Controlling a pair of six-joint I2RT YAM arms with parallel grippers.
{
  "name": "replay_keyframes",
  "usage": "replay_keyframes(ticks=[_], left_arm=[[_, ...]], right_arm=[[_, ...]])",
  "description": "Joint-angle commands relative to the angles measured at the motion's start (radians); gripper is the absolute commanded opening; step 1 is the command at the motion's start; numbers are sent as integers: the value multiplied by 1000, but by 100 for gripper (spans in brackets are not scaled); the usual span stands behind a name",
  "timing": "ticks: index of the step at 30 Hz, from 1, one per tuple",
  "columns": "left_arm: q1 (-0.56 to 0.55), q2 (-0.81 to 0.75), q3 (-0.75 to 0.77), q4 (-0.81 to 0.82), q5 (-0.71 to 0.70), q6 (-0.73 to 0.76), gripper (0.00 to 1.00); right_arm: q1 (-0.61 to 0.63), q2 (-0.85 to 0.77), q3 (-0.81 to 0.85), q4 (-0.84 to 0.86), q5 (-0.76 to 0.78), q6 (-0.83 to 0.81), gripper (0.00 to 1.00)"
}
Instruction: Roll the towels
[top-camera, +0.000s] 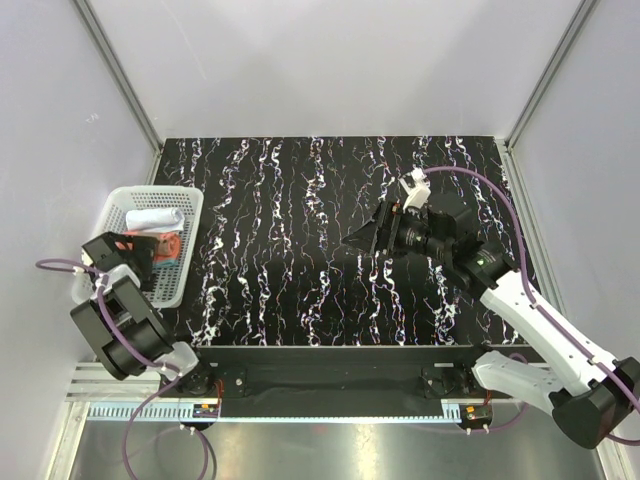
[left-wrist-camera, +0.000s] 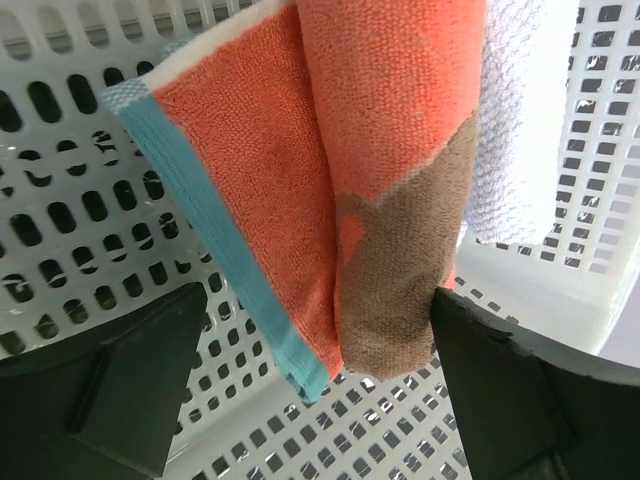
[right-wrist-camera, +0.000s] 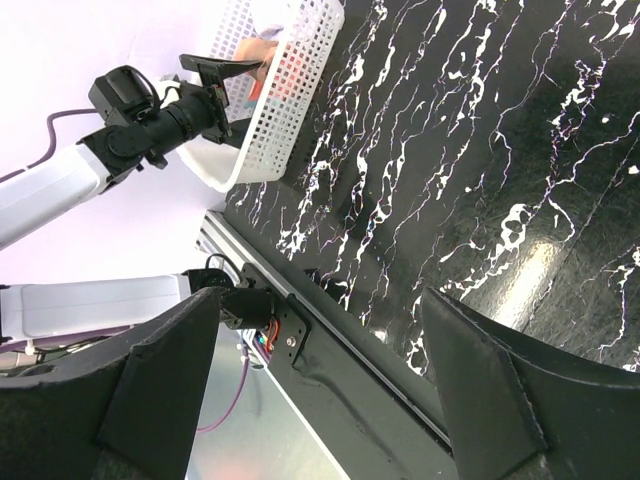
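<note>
Rust-orange towel (left-wrist-camera: 390, 150) in the left-edge basket (left-wrist-camera: 60, 200) looks light and floppy, I'd pinch its teal corner; left gripper (left-wrist-camera: 320, 320) and right gripper (right-wrist-camera: 315, 310) both spread wide, empty.

"Where did the white perforated plastic basket (top-camera: 160, 190) (left-wrist-camera: 60, 200) (right-wrist-camera: 290, 90) sit?"

"On the black white-veined tabletop (top-camera: 300, 250) (right-wrist-camera: 450, 150), at its left edge, toward the near side."

"And what lay inside?"

"Two towels, side by side and touching. The small white knitted cloth towel (top-camera: 155, 218) (left-wrist-camera: 520, 120) lay at the far end. The rust-brown terry towel with red-orange patch and teal edge (top-camera: 167, 246) (left-wrist-camera: 350, 200) lay just in front of it, overlapping its edge."

"And the arms?"

"The left gripper (top-camera: 140, 258) (left-wrist-camera: 315, 300) hung over the basket's near part, its fingers (left-wrist-camera: 150, 380) set either side of the rust-brown towel. The right gripper (top-camera: 368, 238) was above the tabletop right of centre, well apart from the basket, with its fingers (right-wrist-camera: 480, 400) spread."
</note>
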Motion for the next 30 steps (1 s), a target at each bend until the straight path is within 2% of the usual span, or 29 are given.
replay_keyframes(ticks=[1, 8, 17, 21, 26, 30], left_arm=[[11, -55, 70, -103, 13, 58, 99], [15, -151, 111, -212, 27, 87, 99], [15, -327, 84, -299, 85, 161, 99], [12, -413, 73, -298, 165, 216, 99], [-2, -442, 113, -261, 277, 349, 99], [-24, -482, 124, -194, 306, 383, 99]], right_arm=[[2, -27, 3, -12, 2, -13, 88], [2, -38, -6, -9, 5, -7, 89], [2, -44, -20, -6, 3, -13, 89], [2, -45, -16, -21, 15, -39, 89], [2, -50, -13, -23, 17, -44, 88], [10, -58, -16, 8, -46, -74, 89]])
